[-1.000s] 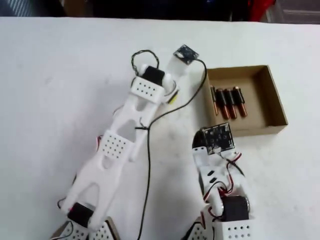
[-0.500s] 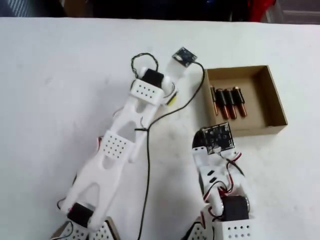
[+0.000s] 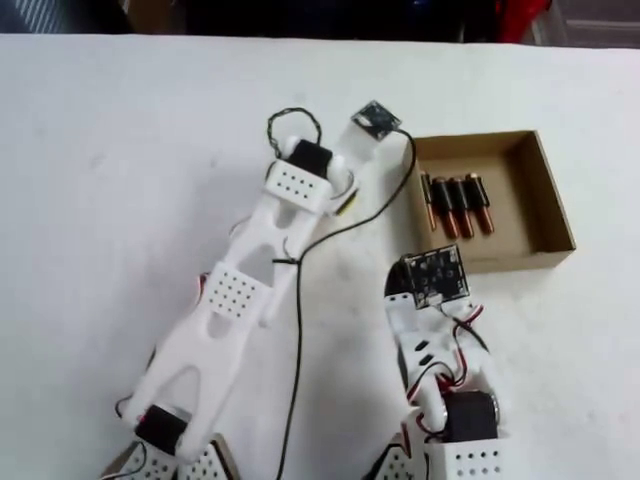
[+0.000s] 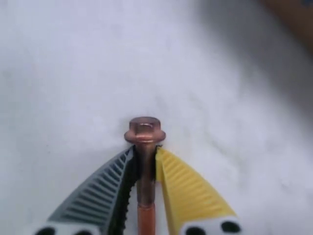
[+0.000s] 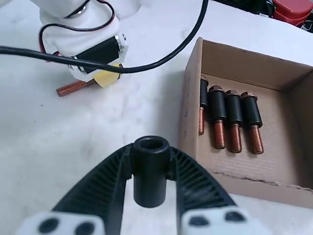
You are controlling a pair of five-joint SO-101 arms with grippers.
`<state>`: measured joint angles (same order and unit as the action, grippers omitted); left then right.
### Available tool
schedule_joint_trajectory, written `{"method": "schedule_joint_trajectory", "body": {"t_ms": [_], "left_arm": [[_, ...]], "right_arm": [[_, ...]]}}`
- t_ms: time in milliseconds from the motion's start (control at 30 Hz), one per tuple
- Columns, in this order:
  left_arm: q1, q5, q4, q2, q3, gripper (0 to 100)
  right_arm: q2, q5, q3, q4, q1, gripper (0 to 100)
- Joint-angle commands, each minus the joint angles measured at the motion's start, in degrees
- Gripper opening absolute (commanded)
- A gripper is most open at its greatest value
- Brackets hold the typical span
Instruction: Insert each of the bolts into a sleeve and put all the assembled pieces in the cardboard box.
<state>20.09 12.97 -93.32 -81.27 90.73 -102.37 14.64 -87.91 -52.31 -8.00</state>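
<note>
The left claw (image 4: 145, 152) is clenched on a copper bolt (image 4: 145, 131) near the cardboard box (image 3: 515, 185) — its threaded end sticks out away from the box. The right claw (image 5: 151, 149) grips a black sleeve (image 5: 150, 183) close outside a box wall. Four assembled pieces (image 3: 456, 205) lie side by side inside the box, which sits on the white counter (image 3: 120, 150).

Bright, even overhead light on white table (image 3: 100, 150), close to glare in high view. Dark strip of room along far edge. Soft, short shadows throughout, deeper shade under cardboard box (image 5: 191, 107) walls. Faint sheen on bolt (image 4: 145, 131) head. Dim shaded corner in left wrist view.
</note>
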Motion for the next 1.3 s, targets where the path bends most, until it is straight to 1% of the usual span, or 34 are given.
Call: {"method": "schedule_joint_trajectory", "body": {"t_ms": [0, 133, 467, 533, 800, 900, 1033, 1167, 1267], "left_arm": [[0.5, 0.9, -6.9, 0.5, 5.6, 2], [1.0, 0.9, -9.1, 4.1, 4.1, 2], [1.2, 0.8, -9.4, 12.5, 4.0, 2], [1.2, 0.8, -9.4, 14.5, 1.1, 2], [0.4, 0.9, -9.3, 30.6, -23.6, 2], [0.0, 1.0, -9.2, 37.7, -33.5, 2], [-2.4, 1.2, -9.0, 46.3, -45.5, 2], [-6.0, 5.1, -8.2, 53.1, -54.7, 2], [-9.4, 6.0, -6.2, 57.4, -61.2, 2]], "right_arm": [[-0.9, -0.4, 0.8, 1.6, 0.0, 1.7], [-0.9, -0.4, 0.8, 1.7, 0.0, 1.7], [-0.9, -0.4, 0.7, 1.8, 0.0, 1.7], [-0.9, -0.4, 0.7, 1.8, 0.0, 1.7], [-0.8, -0.4, 0.7, 1.8, -0.1, 1.7], [-0.8, -0.4, 0.1, 1.8, -2.4, 1.7], [-0.8, -0.4, -0.6, 1.9, -6.0, 1.7], [-0.8, -0.4, -0.7, 1.9, -7.7, 1.7], [-0.8, -0.4, -0.8, 1.9, -9.3, 1.7]]}}
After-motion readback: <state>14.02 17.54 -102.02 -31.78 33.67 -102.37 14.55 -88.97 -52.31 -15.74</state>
